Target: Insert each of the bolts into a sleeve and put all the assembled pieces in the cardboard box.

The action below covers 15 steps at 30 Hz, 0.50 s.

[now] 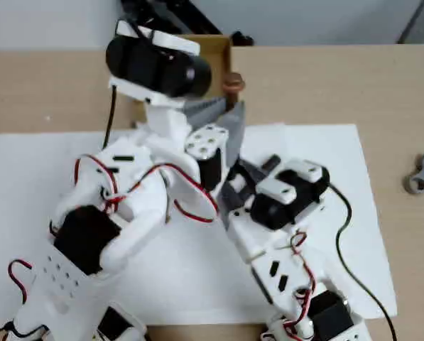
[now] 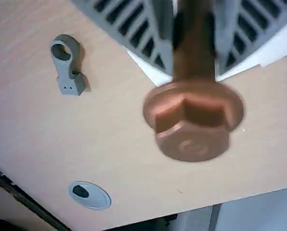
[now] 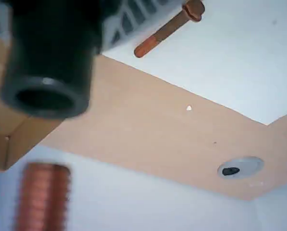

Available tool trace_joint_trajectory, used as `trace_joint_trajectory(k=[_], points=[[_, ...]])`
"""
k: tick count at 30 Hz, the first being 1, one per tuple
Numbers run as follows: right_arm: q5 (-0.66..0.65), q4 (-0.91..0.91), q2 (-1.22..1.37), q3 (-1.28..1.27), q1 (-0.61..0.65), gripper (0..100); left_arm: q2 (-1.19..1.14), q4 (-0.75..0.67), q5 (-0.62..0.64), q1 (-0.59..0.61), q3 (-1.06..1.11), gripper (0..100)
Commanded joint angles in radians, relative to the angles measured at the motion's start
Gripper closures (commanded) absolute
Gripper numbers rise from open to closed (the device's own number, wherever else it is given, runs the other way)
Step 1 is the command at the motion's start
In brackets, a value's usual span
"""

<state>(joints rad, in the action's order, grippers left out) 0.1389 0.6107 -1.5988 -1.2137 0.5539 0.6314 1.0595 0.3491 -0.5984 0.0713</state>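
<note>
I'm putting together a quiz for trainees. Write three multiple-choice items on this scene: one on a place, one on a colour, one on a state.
1. Where does the grey ring-ended part lie? A on the bare table, off the white sheet; B on the sheet; C in a gripper.
2. What colour is the sleeve? A white; B copper; C black.
3. The left gripper is: A open and empty; B shut on the bolt; C shut on the sleeve.
A: it rests on wood beyond the sheet's edge. C: its tube is black. B: its ribbed fingers clamp the bolt's shank.
</note>
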Motion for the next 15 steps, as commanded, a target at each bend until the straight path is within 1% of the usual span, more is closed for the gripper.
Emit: trace_joint_trajectory(k=[1, 3, 10, 15], points=[[0.012, -0.027, -0.012, 0.009, 0.008, 99.5, 0.011, -0.031, 0.025, -0.002, 0.004, 100], [0.012, -0.027, -0.012, 0.009, 0.008, 99.5, 0.011, -0.037, 0.057, -0.002, 0.038, 100], [0.012, -0.027, -0.012, 0.009, 0.008, 99.5, 0.018, -0.058, 0.054, 0.000, 0.102, 100], [0.012, -0.027, -0.012, 0.009, 0.007, 99.5, 0.012, -0.057, 0.054, 0.043, 0.102, 100]])
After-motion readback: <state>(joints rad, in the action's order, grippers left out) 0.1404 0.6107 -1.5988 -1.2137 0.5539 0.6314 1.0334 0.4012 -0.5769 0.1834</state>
